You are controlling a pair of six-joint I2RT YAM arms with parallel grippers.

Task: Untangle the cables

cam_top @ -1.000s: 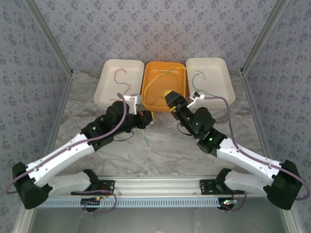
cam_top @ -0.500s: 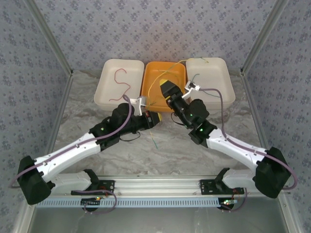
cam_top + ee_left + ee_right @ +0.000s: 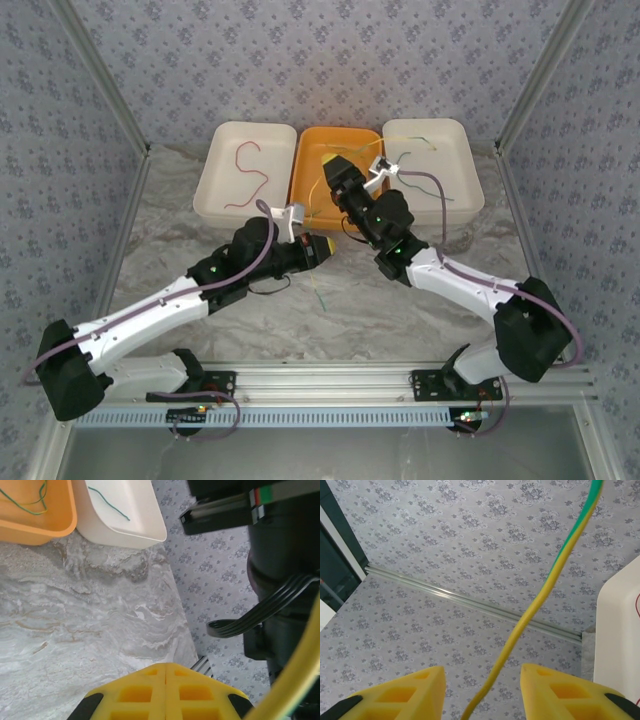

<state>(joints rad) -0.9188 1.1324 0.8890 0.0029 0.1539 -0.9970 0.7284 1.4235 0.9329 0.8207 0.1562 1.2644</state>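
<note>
Right arm reaching forward, right tool above orange tray, pads apart, yellow-green cable passing between. Left arm low over bench, left tool clamped on yellow-green cable too

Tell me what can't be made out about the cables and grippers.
Left wrist: whether the shut left gripper pinches a cable; its closed fingers hide the seam.
Right wrist: where the yellow-green cable ends; it runs off the top and bottom edges.
Top external: how cables cross in the orange tray; too thin, and the right gripper covers them.
</note>
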